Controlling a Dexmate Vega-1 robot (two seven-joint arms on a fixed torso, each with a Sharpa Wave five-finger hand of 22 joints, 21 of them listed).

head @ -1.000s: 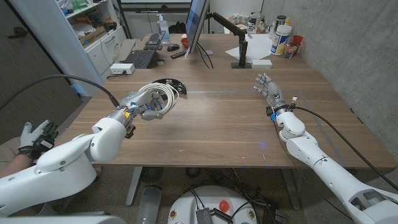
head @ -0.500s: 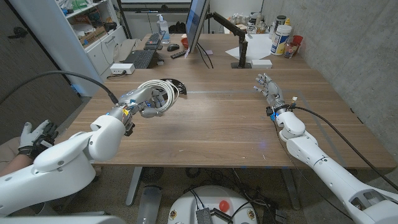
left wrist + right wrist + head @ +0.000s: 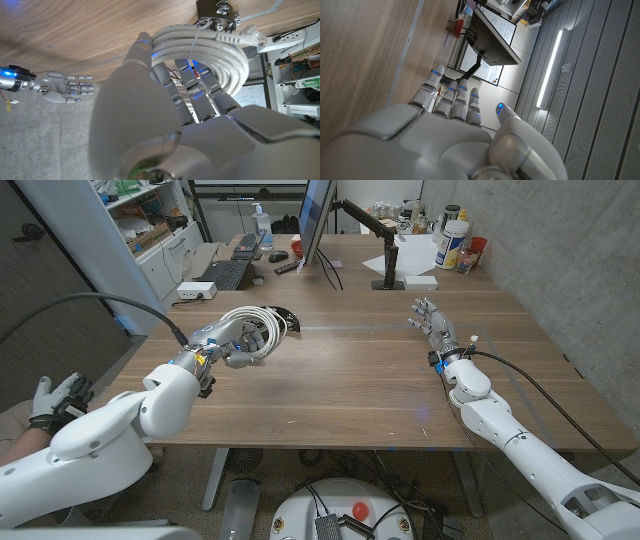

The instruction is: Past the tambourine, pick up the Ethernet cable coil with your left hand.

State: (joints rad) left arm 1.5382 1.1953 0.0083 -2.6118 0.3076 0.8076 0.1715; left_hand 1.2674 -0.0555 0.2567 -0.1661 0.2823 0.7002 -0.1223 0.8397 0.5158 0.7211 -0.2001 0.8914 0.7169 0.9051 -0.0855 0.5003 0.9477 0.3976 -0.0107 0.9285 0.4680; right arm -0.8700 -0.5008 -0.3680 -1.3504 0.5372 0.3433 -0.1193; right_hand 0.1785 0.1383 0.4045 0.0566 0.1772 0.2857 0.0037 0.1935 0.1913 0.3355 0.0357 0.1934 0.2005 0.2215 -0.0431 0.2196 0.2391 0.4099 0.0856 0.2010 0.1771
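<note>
Coil in your left hand, lifted just in front of the tambourine: watch the grip and the loose end.

Your left hand (image 3: 237, 347) has its fingers threaded through the white Ethernet cable coil (image 3: 256, 328) and holds it clear of the table (image 3: 360, 380), a little nearer you than the tambourine (image 3: 281, 315). In the wrist view the plug end (image 3: 247, 35) sticks out free to the right, past the tambourine, so a low or sideways swing could catch its rim and drag it. The coil only hangs on your fingers; tilt the hand and the loops may slide off or spring apart. Your right hand (image 3: 432, 321) is well apart from the tambourine on its far side, fingers apart, holding nothing.
</note>
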